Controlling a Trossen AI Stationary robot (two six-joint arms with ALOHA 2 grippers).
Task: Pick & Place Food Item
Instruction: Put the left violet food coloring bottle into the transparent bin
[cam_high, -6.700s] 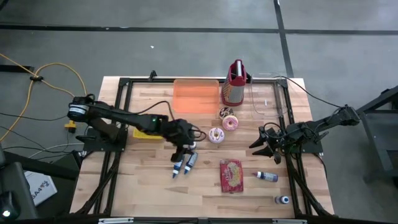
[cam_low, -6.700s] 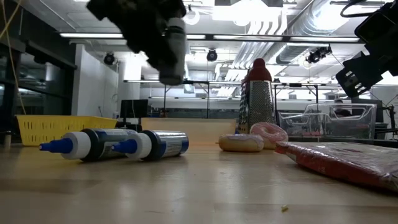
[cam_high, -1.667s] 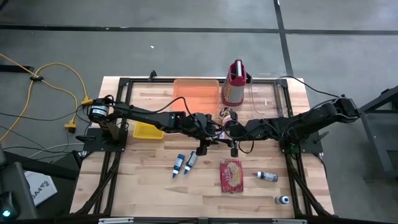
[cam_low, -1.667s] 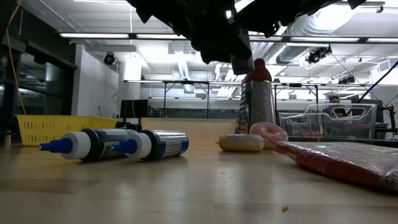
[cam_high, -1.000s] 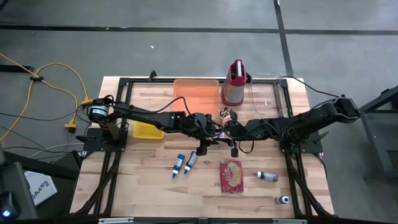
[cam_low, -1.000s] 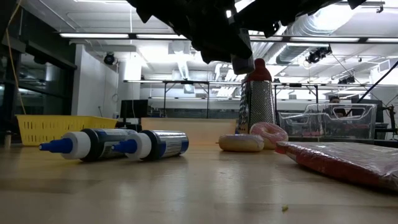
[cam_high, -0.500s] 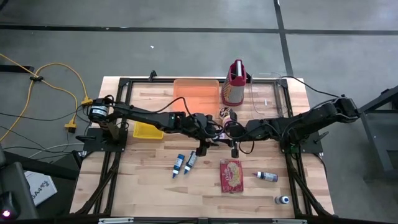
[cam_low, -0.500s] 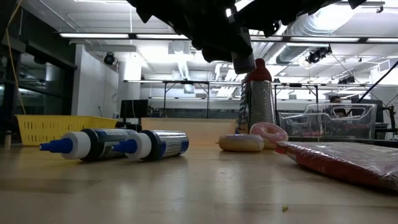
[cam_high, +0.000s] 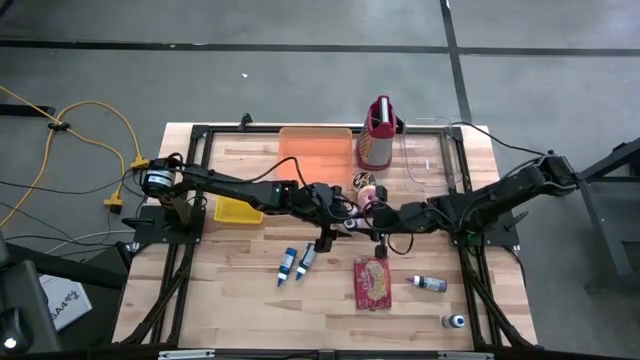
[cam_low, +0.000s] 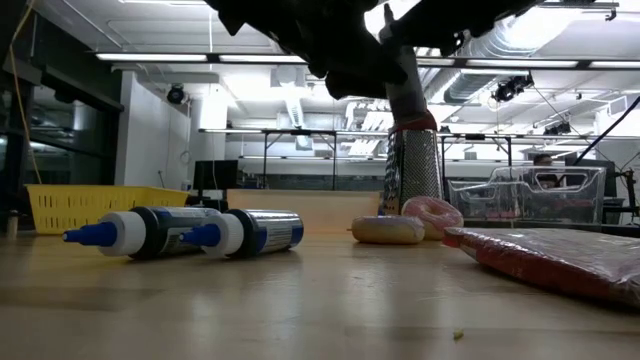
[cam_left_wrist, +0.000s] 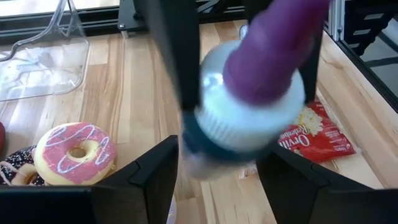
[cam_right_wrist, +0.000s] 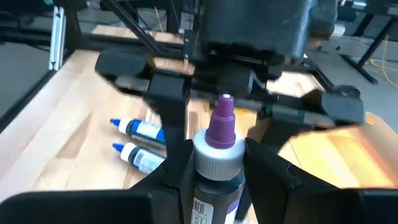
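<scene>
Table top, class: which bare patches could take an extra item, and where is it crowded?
Free: the wood in front of the blue-capped tubes, beside the popcorn bag, and right of the purple-capped bottle. Crowded: mid-table around the donuts, grater and orange tray.

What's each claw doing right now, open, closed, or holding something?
Left claw: open, fingers either side of the purple-capped bottle, not gripping it.
Right claw: closed on the purple-capped bottle, mid-air over the table's middle.

Two blue-capped tubes (cam_high: 296, 262) side by side, yellow basket (cam_high: 238, 210), grater (cam_high: 377, 136), clear container (cam_high: 432, 160).
</scene>
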